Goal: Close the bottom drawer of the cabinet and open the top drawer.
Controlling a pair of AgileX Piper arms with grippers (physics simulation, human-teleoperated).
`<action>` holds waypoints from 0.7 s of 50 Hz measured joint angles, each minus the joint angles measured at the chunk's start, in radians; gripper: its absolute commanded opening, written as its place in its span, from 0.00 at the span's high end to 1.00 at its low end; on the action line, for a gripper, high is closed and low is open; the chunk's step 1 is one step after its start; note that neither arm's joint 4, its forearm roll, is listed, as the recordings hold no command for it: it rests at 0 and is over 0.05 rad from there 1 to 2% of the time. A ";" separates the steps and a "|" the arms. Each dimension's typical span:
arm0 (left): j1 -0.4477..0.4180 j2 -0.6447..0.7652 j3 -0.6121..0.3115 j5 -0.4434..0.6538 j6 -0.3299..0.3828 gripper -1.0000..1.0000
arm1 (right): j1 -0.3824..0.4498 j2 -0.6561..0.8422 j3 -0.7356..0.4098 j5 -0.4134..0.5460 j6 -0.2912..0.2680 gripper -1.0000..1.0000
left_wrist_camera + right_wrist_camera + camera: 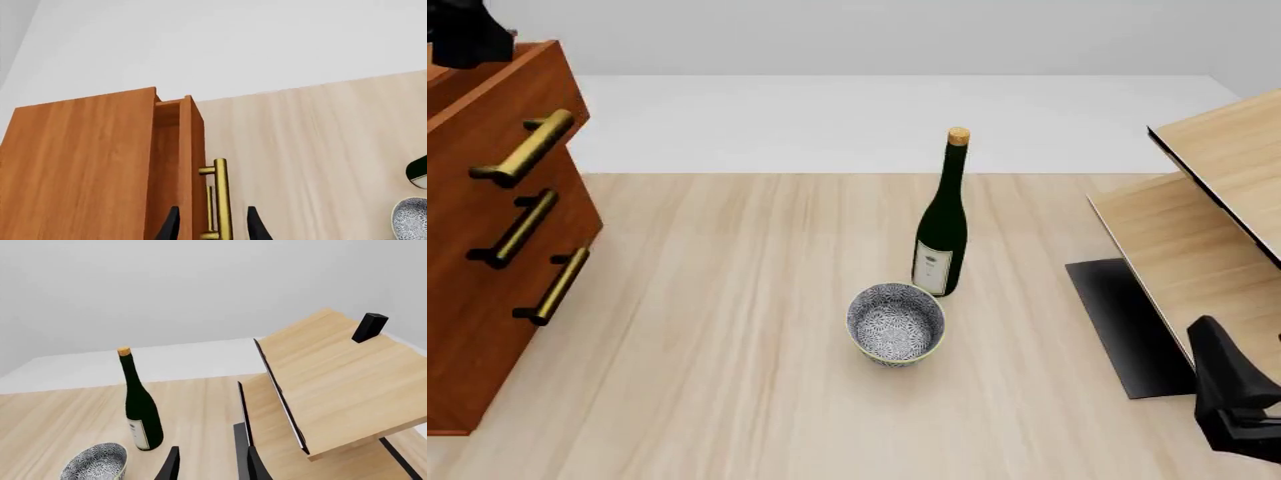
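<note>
Standing at the tabletop's [747, 300] left edge, the cabinet [481, 330] has its top drawer [189, 165] slightly out; the left claw [209, 227], fingers apart, hovers above that drawer [220, 197]. The bottom drawer [487, 340] looks closed. The right claw [212, 467] hangs open. The bottle's [942, 225] label is unreadable.

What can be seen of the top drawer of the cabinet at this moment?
The top drawer is the uppermost of three in the reddish-brown wooden cabinet, with one brass bar handle on two posts. It is pulled out a little: in the left wrist view its front stands off the cabinet side, showing a gap. The left gripper has its dark fingers above the drawer, not closed on the handle. Nothing touches the drawer.
</note>
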 measured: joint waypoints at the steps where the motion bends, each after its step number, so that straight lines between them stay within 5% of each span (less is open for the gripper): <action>1: 0.003 -0.002 0.004 0.000 0.000 0.00 | 0.000 0.000 0.000 0.000 0.000 0.00; 35: 0.051 -0.042 0.125 -0.030 -0.039 0.00 | 0.005 -0.004 -0.001 0.005 -0.006 0.00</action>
